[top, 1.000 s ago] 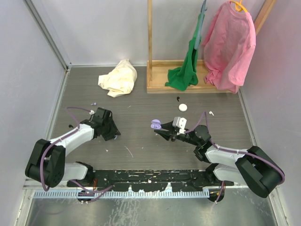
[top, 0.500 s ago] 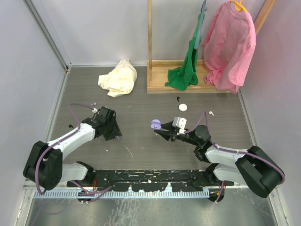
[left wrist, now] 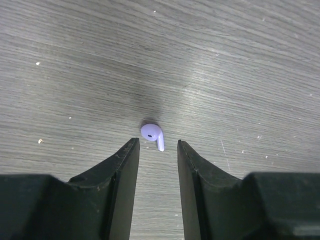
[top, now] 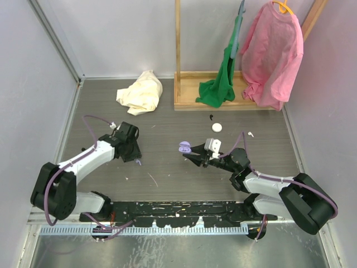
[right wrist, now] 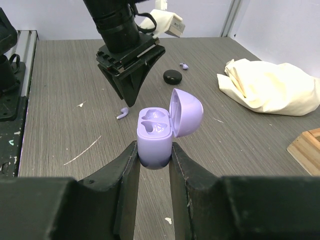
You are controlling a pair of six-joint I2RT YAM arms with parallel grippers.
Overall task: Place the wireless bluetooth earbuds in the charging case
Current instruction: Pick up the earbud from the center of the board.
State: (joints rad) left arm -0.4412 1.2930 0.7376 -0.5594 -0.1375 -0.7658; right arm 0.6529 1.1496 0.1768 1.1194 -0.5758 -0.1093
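A lavender earbud (left wrist: pixel 152 135) lies on the grey table just beyond the tips of my left gripper (left wrist: pixel 157 145). That gripper is open and points down at the table, with nothing between its fingers. In the top view the earbud (top: pixel 138 162) sits at the left gripper (top: pixel 134 156). My right gripper (right wrist: pixel 152 150) is shut on the lavender charging case (right wrist: pixel 156 137). The case is upright above the table, its lid (right wrist: pixel 187 112) swung open and both sockets empty. The right wrist view also shows this earbud (right wrist: pixel 122 113) under the left gripper (right wrist: pixel 129 100), and a second earbud (right wrist: pixel 184 65) farther off.
A black puck (right wrist: pixel 173 76) lies near the second earbud. A cream cloth (top: pixel 141 92) is at the back left. A wooden rack (top: pixel 215 97) with green and pink garments stands at the back right. A white disc (top: pixel 216 127) lies behind the right arm.
My left gripper has risen slightly and turned a little, and its jaws have narrowed a little. The right arm and case have not moved.
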